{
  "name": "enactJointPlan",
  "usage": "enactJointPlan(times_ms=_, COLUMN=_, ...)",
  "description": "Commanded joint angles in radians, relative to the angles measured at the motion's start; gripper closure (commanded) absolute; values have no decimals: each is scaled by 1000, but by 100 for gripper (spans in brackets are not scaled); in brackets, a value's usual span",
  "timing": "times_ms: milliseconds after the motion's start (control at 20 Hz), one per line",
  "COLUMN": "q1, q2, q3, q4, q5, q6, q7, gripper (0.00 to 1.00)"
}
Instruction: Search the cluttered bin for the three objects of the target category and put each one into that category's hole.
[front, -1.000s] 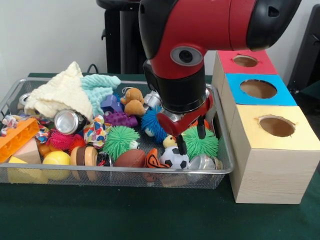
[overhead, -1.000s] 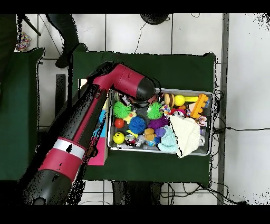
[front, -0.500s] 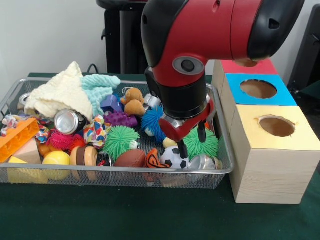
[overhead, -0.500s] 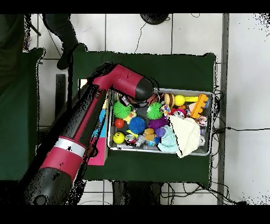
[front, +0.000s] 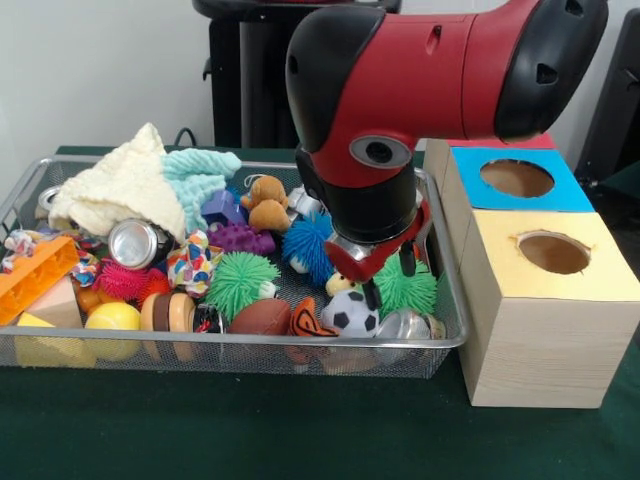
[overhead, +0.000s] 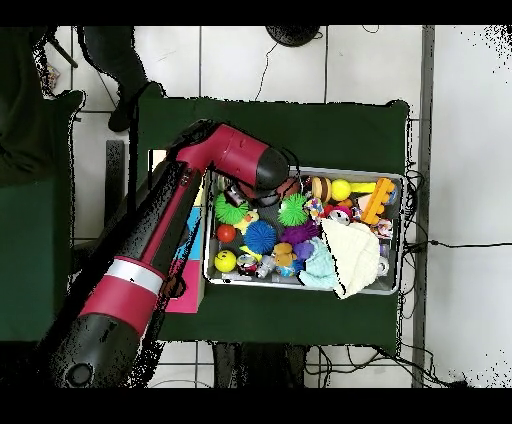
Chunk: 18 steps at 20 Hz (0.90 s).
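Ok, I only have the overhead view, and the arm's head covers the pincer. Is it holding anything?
Observer: No. In the front view the pincer is open and empty, low inside the bin.
Operator: What's under it?
Observer: One fingertip hangs just over a small soccer ball. I can't tell whether it touches.
Operator: And the other finger?
Observer: It shows in front of a green spiky ball, near the bin's wall on the side of the boxes.
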Motion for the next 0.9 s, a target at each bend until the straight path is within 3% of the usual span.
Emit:
enactJointPlan(times_ms=50, q1=-14, q2=46, q3=95, q4=-71, q5=6, q6=-196, q7=340, gripper=0)
enactJointPlan(times_ms=250, q1=-12, q2=62, q3=77, q4=-85, q5=0, q6=-231, q7=361, gripper=0)
enactJointPlan(times_ms=900, q1=-11, q2=85, q3=85, q4=-80, q5=58, q6=-103, q7=289, gripper=0)
